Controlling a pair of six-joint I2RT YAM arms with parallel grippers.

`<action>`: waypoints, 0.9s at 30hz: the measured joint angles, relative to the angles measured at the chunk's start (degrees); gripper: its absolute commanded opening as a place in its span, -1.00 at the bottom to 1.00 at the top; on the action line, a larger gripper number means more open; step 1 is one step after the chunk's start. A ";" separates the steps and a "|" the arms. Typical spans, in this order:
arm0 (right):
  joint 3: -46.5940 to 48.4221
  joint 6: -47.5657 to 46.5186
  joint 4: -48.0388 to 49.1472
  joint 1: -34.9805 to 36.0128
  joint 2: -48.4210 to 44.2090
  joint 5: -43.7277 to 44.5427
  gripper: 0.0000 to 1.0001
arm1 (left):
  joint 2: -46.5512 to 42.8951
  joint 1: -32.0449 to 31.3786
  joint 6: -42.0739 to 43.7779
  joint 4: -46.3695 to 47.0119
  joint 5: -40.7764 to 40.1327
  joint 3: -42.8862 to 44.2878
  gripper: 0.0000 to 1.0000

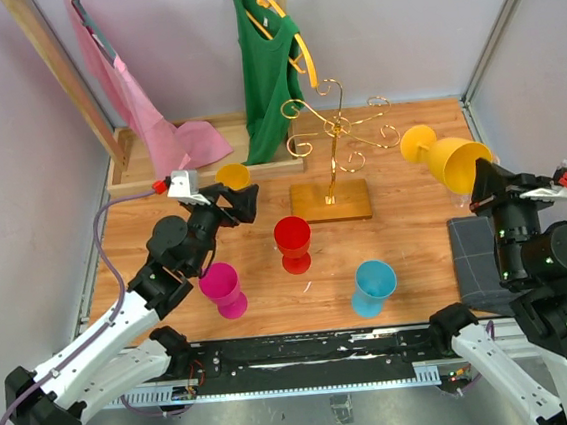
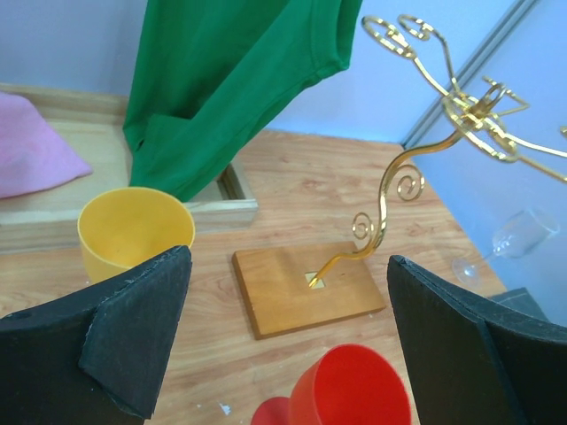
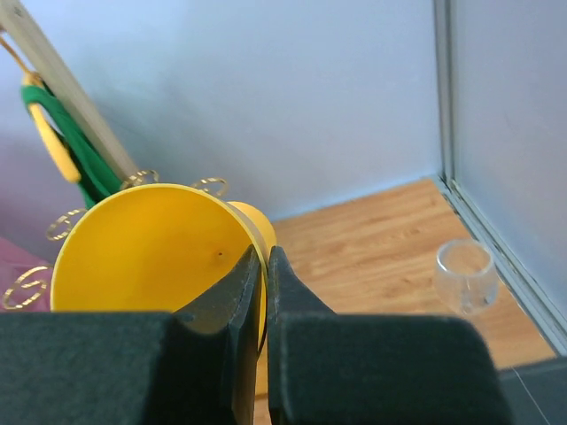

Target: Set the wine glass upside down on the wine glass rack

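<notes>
The gold wine glass rack stands on its flat base at the middle back; the left wrist view shows its pole. My right gripper is shut on the rim of a yellow plastic wine glass, held tilted in the air right of the rack, foot toward it. The right wrist view shows my gripper pinching the yellow rim. A clear wine glass stands on the table by the right wall, also in the left wrist view. My left gripper is open and empty, left of the rack base.
A yellow cup, a red goblet, a magenta cup and a blue cup stand on the table. A wooden clothes frame with a green shirt and pink cloth is at the back left. A grey block lies front right.
</notes>
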 measured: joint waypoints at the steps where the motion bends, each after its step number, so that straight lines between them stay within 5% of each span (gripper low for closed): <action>1: 0.09 -0.42 1.31 0.00 -0.02 -0.92 -0.98 | 0.00 0.00 0.02 -0.50 0.31 0.79 0.93; 10: 8.48 -3.23 6.27 0.00 3.74 -4.17 -0.99 | -0.28 0.00 0.02 -1.99 2.34 5.25 0.91; 27: 3.87 2.80 23.39 0.00 14.16 -22.82 -0.99 | 6.78 0.00 0.22 -2.71 5.29 15.34 0.91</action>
